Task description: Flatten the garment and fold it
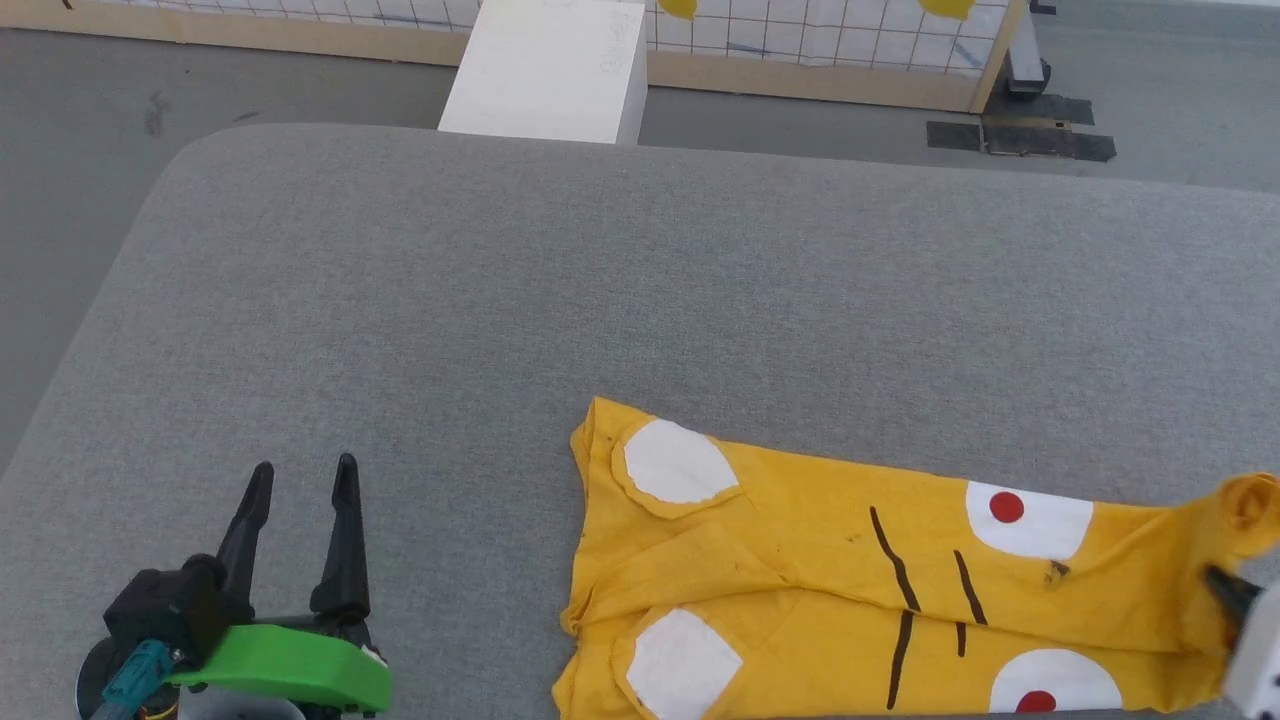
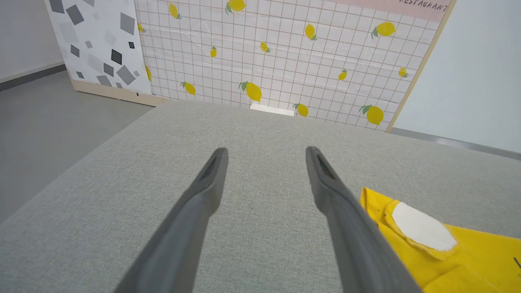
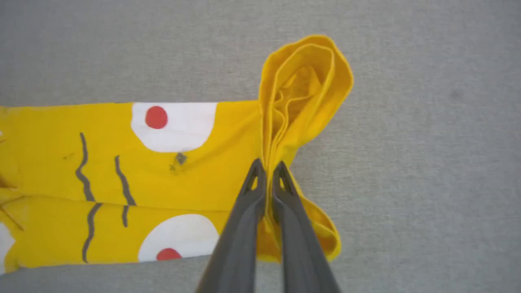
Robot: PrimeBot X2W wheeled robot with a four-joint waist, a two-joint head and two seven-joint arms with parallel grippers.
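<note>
A grey fabric-covered table (image 1: pixel 600 280) took up most of the head view, with grey floor (image 1: pixel 60 150) to its left and beyond its far edge. Past the far edge stood a lemon-print panel (image 2: pixel 285 61) in a pale wooden frame, its upper part cut off in the head view. A white box (image 1: pixel 550 70) sat on the floor against that panel, just behind the table.

The garment (image 1: pixel 820 580) lay on the near right part of the table, doubled lengthwise into a long yellow strip running left to right, with white patches, red dots and dark whisker stripes facing up. Its near edge ran out of the bottom of the head view. Its right end was gathered into a raised loop of several layers.

The right end effector (image 3: pixel 268 164) was closed tight on that bunched right end, cloth pinched between its fingers; in the head view it was mostly cut off at the right edge. The left end effector (image 1: pixel 305 465) stood at the near left, fingers spread wide and holding nothing, over bare table well left of the garment. Its tips did not touch the table.
</note>
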